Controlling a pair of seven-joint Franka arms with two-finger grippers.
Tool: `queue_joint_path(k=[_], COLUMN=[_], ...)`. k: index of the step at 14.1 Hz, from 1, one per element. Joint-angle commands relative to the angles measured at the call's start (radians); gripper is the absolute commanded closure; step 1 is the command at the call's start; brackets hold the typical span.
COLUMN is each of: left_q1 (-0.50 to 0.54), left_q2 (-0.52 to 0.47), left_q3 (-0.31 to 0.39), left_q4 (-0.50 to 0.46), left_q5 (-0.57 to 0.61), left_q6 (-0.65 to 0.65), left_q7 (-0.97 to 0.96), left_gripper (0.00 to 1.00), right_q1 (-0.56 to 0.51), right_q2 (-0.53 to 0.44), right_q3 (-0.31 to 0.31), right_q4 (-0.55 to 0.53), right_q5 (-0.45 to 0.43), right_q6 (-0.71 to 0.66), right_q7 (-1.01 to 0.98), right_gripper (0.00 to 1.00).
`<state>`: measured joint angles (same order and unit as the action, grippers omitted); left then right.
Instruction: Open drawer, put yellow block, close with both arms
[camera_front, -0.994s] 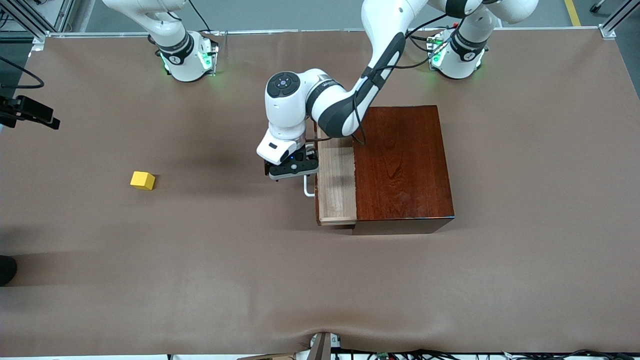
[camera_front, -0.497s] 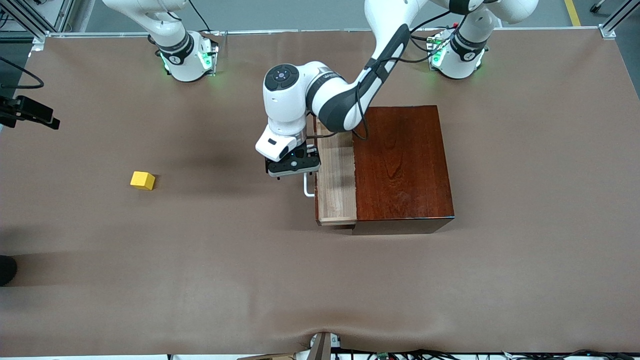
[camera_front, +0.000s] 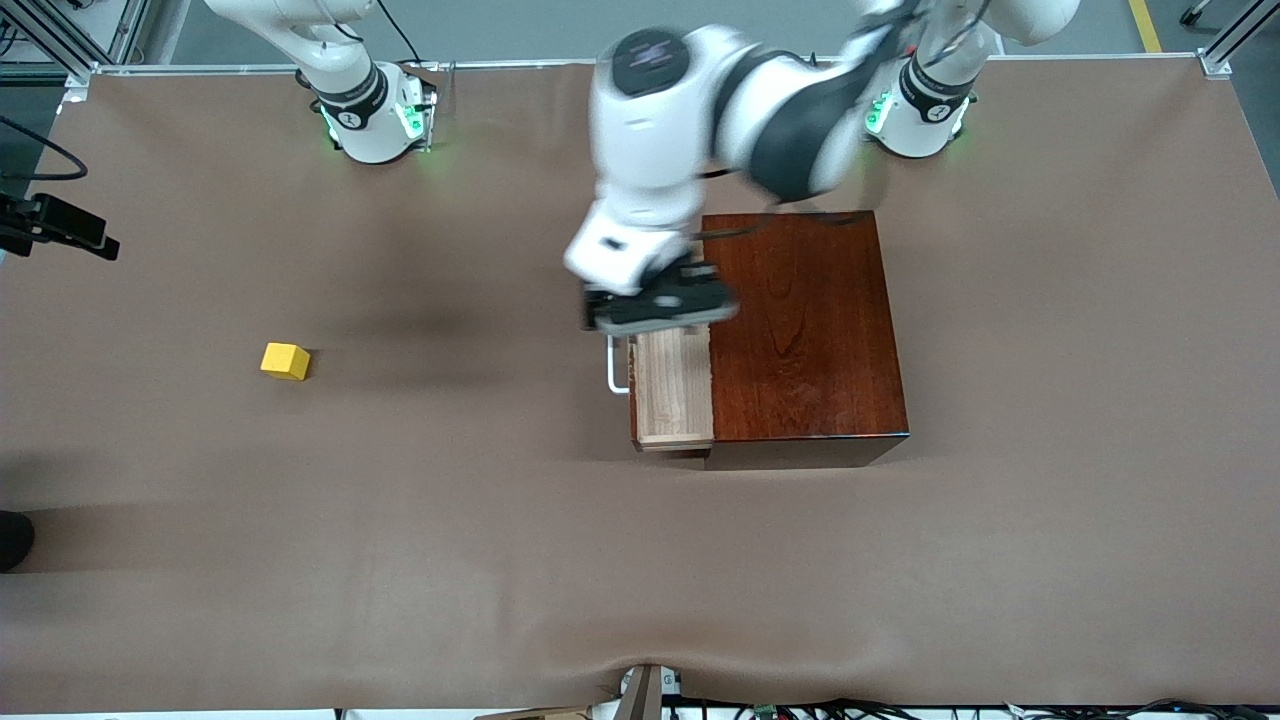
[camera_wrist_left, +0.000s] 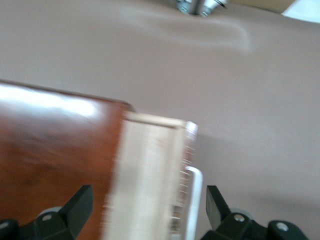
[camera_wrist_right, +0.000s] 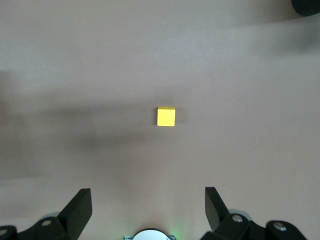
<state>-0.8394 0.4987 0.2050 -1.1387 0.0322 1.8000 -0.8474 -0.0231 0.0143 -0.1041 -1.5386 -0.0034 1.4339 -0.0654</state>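
The dark mahogany box (camera_front: 805, 330) stands mid-table with its drawer (camera_front: 672, 395) pulled partly out, showing the pale tray and the white handle (camera_front: 614, 370). My left gripper (camera_front: 655, 305) is up in the air over the drawer's end nearer the bases, open and empty. In the left wrist view the drawer (camera_wrist_left: 150, 170) and handle (camera_wrist_left: 194, 200) lie below the spread fingers of my left gripper (camera_wrist_left: 147, 195). The yellow block (camera_front: 285, 361) sits on the table toward the right arm's end. My right gripper (camera_wrist_right: 148, 195) is open and empty, high above the block (camera_wrist_right: 166, 116); its fingers show at the edge of the front view.
The brown mat (camera_front: 500, 520) covers the whole table. The right arm's green-lit base (camera_front: 375, 115) and the left arm's base (camera_front: 915, 110) stand along the table edge farthest from the front camera. My black right gripper juts in at the right arm's end.
My left gripper has left the handle, risen and swung over the drawer toward the box. The drawer stays pulled out the same amount. The block has not moved.
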Motion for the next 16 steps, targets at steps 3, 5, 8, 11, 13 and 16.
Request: queue_joint_path(k=[3, 5, 8, 11, 13, 16], left_q1=[0.232, 0.292, 0.368, 0.463, 0.496, 0.502], left_q2=[-0.144, -0.163, -0.213, -0.262, -0.32, -0.391], left_q3=[-0.022, -0.024, -0.022, -0.027, -0.027, -0.021], left_q4=[-0.061, -0.062, -0.113, -0.154, -0.222, -0.303], left_q5=[-0.031, -0.037, -0.038, -0.07, -0.072, -0.071], left_q6=[-0.111, -0.161, -0.189, -0.197, -0.197, -0.198], left_q7=[0.318, 0.396, 0.511, 0.62, 0.646, 0.649], left_gripper=[0.0, 0.0, 0.0, 0.0, 0.0, 0.0], right_q1=[-0.023, -0.029, -0.029, -0.049, -0.044, -0.052], right_q2=[0.085, 0.127, 0.17, 0.228, 0.24, 0.285], right_q3=[0.012, 0.012, 0.012, 0.014, 0.014, 0.015], right_q4=[0.023, 0.025, 0.025, 0.023, 0.014, -0.017], right_q5=[-0.003, -0.01, -0.004, 0.002, 0.002, 0.003], right_q6=[0.002, 0.005, 0.067, 0.135, 0.138, 0.227], right_q7=[0.003, 0.003, 0.004, -0.004, -0.005, 0.004], right_gripper=[0.0, 0.0, 0.0, 0.0, 0.0, 0.0])
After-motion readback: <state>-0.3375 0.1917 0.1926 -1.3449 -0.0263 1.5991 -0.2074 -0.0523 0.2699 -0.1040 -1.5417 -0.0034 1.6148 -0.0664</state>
